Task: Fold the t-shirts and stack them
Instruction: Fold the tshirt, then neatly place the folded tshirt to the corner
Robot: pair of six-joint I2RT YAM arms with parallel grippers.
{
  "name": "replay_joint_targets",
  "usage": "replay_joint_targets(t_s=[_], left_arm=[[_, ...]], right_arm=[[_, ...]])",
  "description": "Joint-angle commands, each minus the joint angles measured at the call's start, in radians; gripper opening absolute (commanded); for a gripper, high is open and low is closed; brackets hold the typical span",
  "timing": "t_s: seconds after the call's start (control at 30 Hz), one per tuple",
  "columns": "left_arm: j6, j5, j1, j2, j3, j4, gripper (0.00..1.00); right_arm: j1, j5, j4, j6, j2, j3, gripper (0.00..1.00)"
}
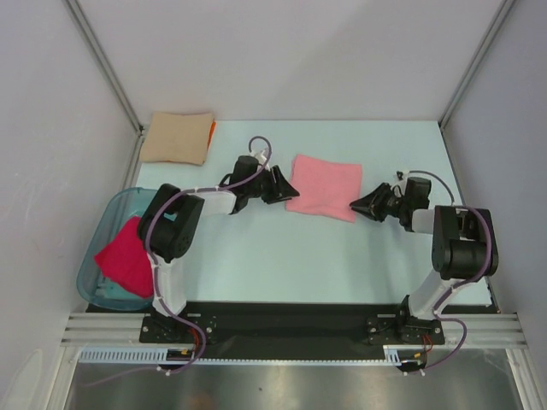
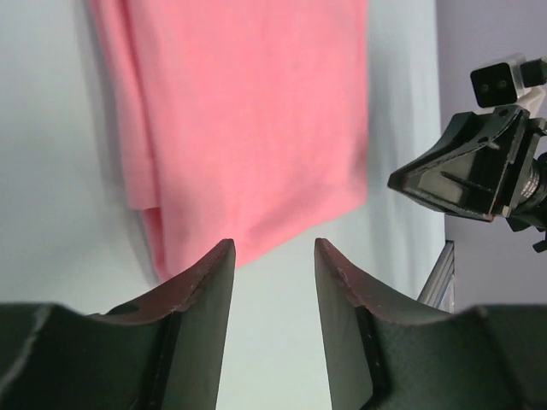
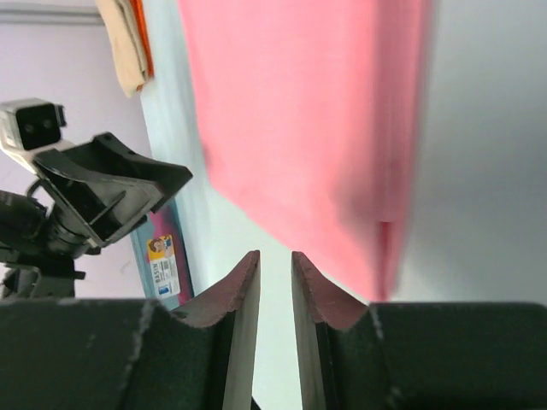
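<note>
Presently, your salmon-pink shirt [image 1: 325,186] lies folded, unstacked; tan shirt [image 1: 177,137] sits far-left; crimson shirt [image 1: 128,256] waits in the tub [image 1: 109,207]. Left gripper [image 2: 273,248] half-open, right gripper [image 3: 275,256] barely open, both empty.

Shirts partly out of sight

The orange t-shirt [image 1: 212,128] shows only as a sliver beneath the tan t-shirt [image 1: 177,137]. The left arm [image 1: 171,226] covers part of the crimson t-shirt [image 1: 124,256]. Both wrist views crop the salmon t-shirt [image 2: 248,128] at the top, and its right-wrist edge looks blurred.
</note>
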State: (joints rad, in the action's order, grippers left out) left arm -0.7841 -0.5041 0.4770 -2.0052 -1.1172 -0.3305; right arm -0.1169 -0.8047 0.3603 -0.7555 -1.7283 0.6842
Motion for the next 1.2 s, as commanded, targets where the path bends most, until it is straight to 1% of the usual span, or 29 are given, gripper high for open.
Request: replay_joint_targets(t_s=[0.0, 0.07, 0.1, 0.17, 0.2, 0.27, 0.4, 0.5, 0.53, 0.63, 0.67, 0.73, 0.77, 0.8, 0.83, 0.87, 0.9, 0.93, 0.97, 1.0, 1.03, 1.07, 1.1, 1.13, 1.17], left_arm=[[0.049, -0.016, 0.014, 0.068, 0.004, -0.015, 0.48], [0.017, -0.03, 0.011, 0.036, -0.003, -0.028, 0.48], [0.0, -0.042, 0.009, 0.008, 0.0, -0.075, 0.48], [-0.04, -0.045, 0.008, -0.023, 0.008, -0.119, 0.47], [-0.047, -0.045, 0.008, -0.058, 0.002, -0.136, 0.47], [-0.049, -0.037, 0.006, -0.087, -0.026, -0.101, 0.47], [-0.037, 0.002, -0.012, -0.09, 0.013, -0.085, 0.45], [0.009, 0.05, -0.021, -0.018, 0.059, -0.026, 0.45], [0.026, 0.083, -0.023, 0.05, 0.086, -0.012, 0.45], [0.06, 0.142, -0.023, 0.173, 0.138, 0.033, 0.47], [0.065, 0.177, -0.023, 0.256, 0.146, 0.071, 0.49], [0.069, 0.203, -0.023, 0.328, 0.169, 0.102, 0.52], [0.071, 0.225, -0.023, 0.367, 0.178, 0.125, 0.53], [0.074, 0.231, -0.023, 0.428, 0.187, 0.137, 0.55], [0.077, 0.239, -0.023, 0.463, 0.204, 0.151, 0.56], [0.078, 0.251, -0.024, 0.517, 0.215, 0.18, 0.58], [0.069, 0.265, -0.025, 0.551, 0.224, 0.192, 0.58], [0.059, 0.275, -0.025, 0.58, 0.252, 0.206, 0.59], [0.043, 0.291, -0.026, 0.609, 0.266, 0.235, 0.6], [0.005, 0.333, -0.028, 0.675, 0.282, 0.251, 0.61], [-0.015, 0.358, -0.028, 0.704, 0.307, 0.272, 0.61], [-0.036, 0.387, -0.034, 0.739, 0.316, 0.322, 0.61], [-0.071, 0.413, -0.04, 0.766, 0.322, 0.358, 0.61], [-0.086, 0.414, -0.044, 0.814, 0.336, 0.373, 0.61], [-0.101, 0.412, -0.063, 0.833, 0.338, 0.407, 0.62]], right_arm=[[0.071, 0.051, -0.056, 0.021, 0.078, 0.067, 0.27], [0.139, 0.084, -0.063, 0.01, 0.067, 0.135, 0.27], [0.164, 0.085, -0.054, 0.001, 0.026, 0.162, 0.27], [0.224, 0.067, -0.012, -0.03, -0.028, 0.204, 0.27], [0.236, 0.062, 0.005, -0.042, -0.087, 0.234, 0.27], [0.255, 0.055, 0.064, -0.07, -0.143, 0.242, 0.27], [0.228, 0.021, 0.161, -0.093, -0.23, 0.189, 0.26], [0.182, -0.004, 0.181, -0.058, -0.217, 0.103, 0.26], [0.14, -0.011, 0.171, -0.039, -0.179, 0.065, 0.26], [0.06, 0.015, 0.013, 0.094, -0.081, 0.035, 0.29], [0.051, 0.031, -0.108, 0.173, 0.0, 0.037, 0.32], [0.043, 0.088, -0.208, 0.235, 0.085, 0.04, 0.36], [0.048, 0.107, -0.297, 0.258, 0.122, 0.049, 0.38], [0.059, 0.131, -0.34, 0.301, 0.198, 0.055, 0.42], [0.071, 0.191, -0.39, 0.321, 0.232, 0.063, 0.44], [0.113, 0.225, -0.459, 0.34, 0.293, 0.084, 0.47], [0.153, 0.26, -0.489, 0.388, 0.318, 0.1, 0.48], [0.186, 0.345, -0.542, 0.412, 0.337, 0.112, 0.5], [0.269, 0.399, -0.566, 0.441, 0.355, 0.132, 0.51], [0.311, 0.456, -0.586, 0.467, 0.378, 0.162, 0.52], [0.368, 0.573, -0.595, 0.523, 0.391, 0.173, 0.54], [0.464, 0.632, -0.595, 0.556, 0.401, 0.181, 0.56], [0.524, 0.757, -0.587, 0.591, 0.412, 0.19, 0.57], [0.577, 0.819, -0.563, 0.673, 0.412, 0.192, 0.59], [0.683, 0.89, -0.545, 0.72, 0.408, 0.192, 0.6]])
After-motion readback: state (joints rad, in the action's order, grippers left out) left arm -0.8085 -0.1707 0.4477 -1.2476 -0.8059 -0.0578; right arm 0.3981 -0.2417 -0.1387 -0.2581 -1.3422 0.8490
